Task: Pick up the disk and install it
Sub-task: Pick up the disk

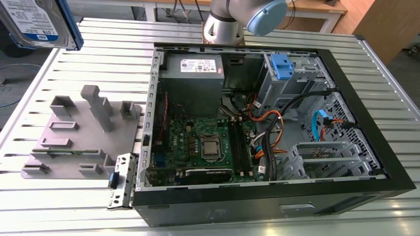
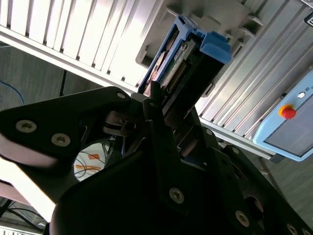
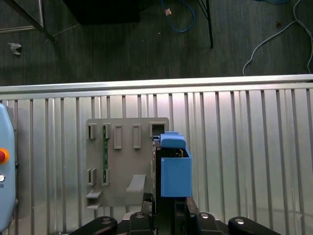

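Grips the disk [image 2: 182, 61] in the gripper [image 2: 171, 104], with black fingers [image 2: 155, 95] closed on its near end and the blue carrier frame [image 2: 215, 46] at its far end, as seen in the second wrist view. Holds it aloft, in contact with nothing but the fingers.

In the exterior view, places the disk high at the exterior view's left, label face toward the camera, blue frame along its edge on the exterior view's right. Stands well apart from the open computer case [image 1: 262, 209], above the slatted metal table [image 1: 98, 49].

In the first wrist view, looks down the disk's blue edge onto the grey fixture plate [image 3: 122, 161]. Overlaps the plate's edge on one side and bare slats on the other. Beyond the table's long edge rail [image 3: 220, 81]: dark floor [image 3: 122, 44] with loose cables [image 3: 181, 19]. At the table's border: a pale blue control pendant [image 3: 4, 196] with a red button [image 3: 2, 155].

Inside the case, open side up: drive cage [image 1: 292, 83] with a blue latch piece [image 1: 281, 66] in the far corner on the exterior view's right, beside the grey power supply [image 1: 194, 78]. Nearer the camera: motherboard [image 1: 203, 142]. Between board and cage: orange, black and blue wiring [image 1: 276, 120]. Just beside the case's wall on the exterior view's left: the fixture plate. Behind the case's far rim: arm base [image 1: 222, 27].
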Available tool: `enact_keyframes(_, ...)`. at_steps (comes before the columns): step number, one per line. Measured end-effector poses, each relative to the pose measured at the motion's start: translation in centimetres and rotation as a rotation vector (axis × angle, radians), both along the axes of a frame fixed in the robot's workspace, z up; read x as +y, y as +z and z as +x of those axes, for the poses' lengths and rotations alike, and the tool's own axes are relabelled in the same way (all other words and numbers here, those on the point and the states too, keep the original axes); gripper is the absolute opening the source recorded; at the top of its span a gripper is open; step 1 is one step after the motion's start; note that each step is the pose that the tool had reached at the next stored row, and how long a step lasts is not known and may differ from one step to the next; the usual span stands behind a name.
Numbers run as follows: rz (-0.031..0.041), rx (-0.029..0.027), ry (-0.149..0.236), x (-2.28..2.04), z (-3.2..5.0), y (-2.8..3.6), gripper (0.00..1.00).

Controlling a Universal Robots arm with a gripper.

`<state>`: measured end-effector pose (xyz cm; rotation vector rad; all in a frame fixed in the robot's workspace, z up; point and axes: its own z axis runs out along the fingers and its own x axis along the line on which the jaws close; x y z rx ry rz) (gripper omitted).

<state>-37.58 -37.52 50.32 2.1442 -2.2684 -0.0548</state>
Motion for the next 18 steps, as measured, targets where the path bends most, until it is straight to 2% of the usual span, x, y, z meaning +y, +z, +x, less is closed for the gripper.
enact_keyframes(18,0.0,0.0,0.0,0.0,0.6,0.0,0.35)
